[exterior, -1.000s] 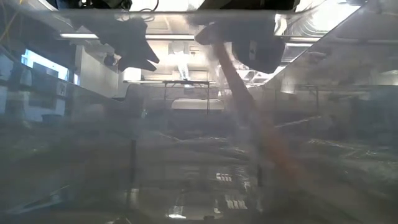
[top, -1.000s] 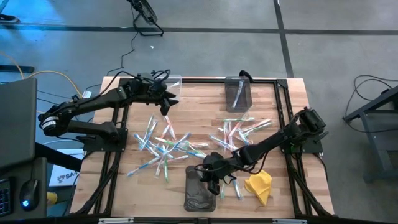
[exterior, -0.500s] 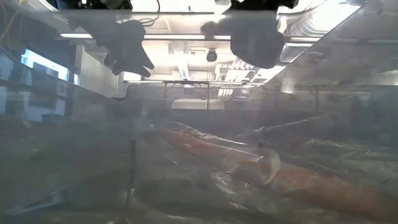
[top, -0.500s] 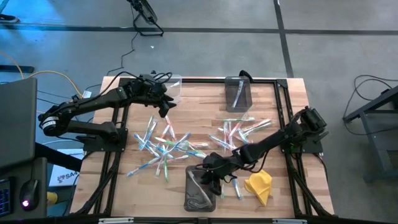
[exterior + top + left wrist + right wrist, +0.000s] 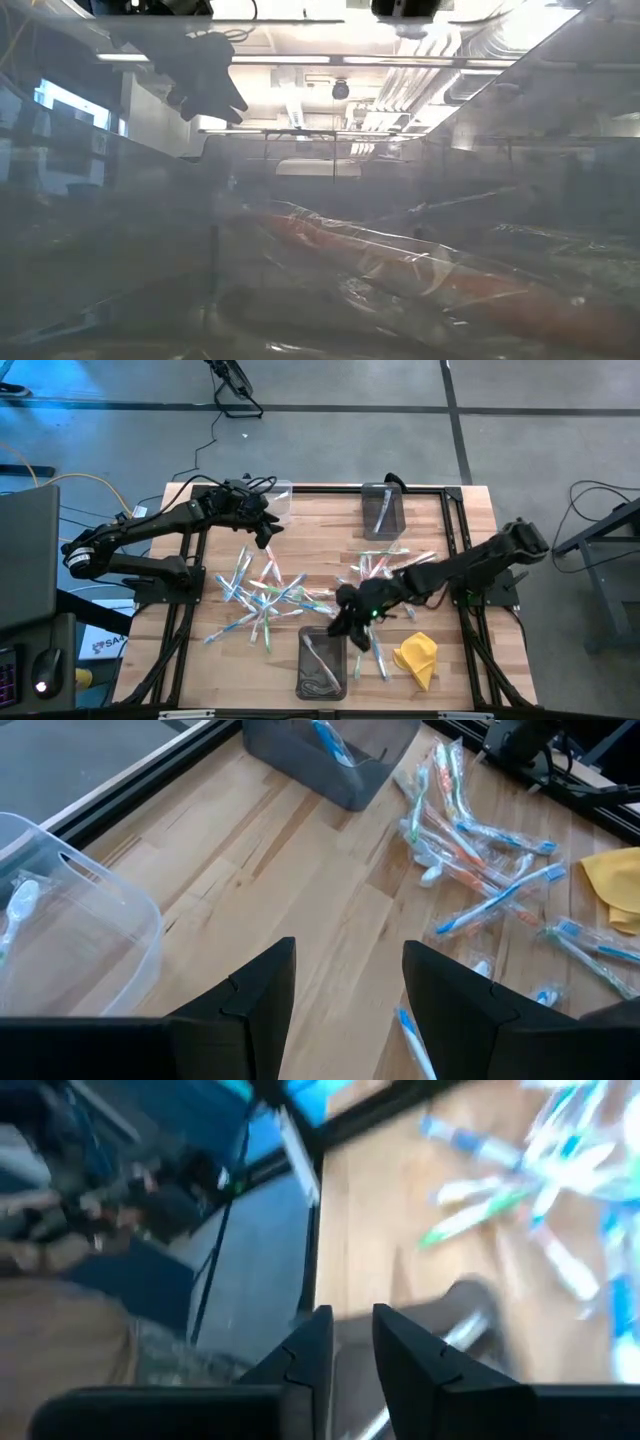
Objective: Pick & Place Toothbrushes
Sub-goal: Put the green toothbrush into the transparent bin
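Step in hand, as I judge it: sorting loose toothbrushes into bins. The right gripper (image 5: 350, 622) hovers at about six o'clock on the table (image 5: 320, 520), well above the far rim of the dark bin (image 5: 322, 665). In its wrist view the fingers stand narrowly apart with nothing visibly between them, so I read it as empty.

The left gripper (image 5: 266, 526) waits at about eleven o'clock, beside the clear bin (image 5: 70, 935), fingers part open and empty.

The toothbrushes lie in two scatters: one left of centre (image 5: 262, 595), one right of centre (image 5: 385, 568). One already lies in the dark bin, and one in the grey bin (image 5: 381, 510) at twelve o'clock.

Next move, by my judgement: the right gripper must single out one brush from the tangle and close on its handle.

A yellow cloth (image 5: 416, 657) lies at five o'clock. No readable brand or writing.
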Available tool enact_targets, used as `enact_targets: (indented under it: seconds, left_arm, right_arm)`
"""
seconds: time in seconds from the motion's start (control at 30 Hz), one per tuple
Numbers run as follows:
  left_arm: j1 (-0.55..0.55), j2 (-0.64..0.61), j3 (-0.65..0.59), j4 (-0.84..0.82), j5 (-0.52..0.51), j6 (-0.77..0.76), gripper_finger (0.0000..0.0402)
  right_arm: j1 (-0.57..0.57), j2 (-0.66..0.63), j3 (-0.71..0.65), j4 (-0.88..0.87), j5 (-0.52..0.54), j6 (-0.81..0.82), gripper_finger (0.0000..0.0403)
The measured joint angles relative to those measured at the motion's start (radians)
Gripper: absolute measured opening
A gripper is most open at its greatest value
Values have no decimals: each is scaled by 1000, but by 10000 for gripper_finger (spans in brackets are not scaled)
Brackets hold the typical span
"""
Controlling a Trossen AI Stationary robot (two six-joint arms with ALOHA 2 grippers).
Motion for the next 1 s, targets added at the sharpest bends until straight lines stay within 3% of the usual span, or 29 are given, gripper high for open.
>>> enact_targets:
  seconds: [0.33, 0.6, 0.77, 1.0]
  left_arm:
    - [0, 0, 0, -3, 0, 20, 181]
    - [-18, 0, 0, -6, -12, 84, 173]
    - [-48, 0, 0, -4, -39, 128, 143]
    - [-46, 0, 0, 17, -54, 125, 104]
  right_arm:
    - [-124, -125, 1, -244, 112, -160, 39]
    - [-207, -136, -13, -355, 102, -245, 16]
    - [-259, -136, -14, -390, 86, -312, 3]
    - [-375, -140, -14, -407, -16, -366, 2]
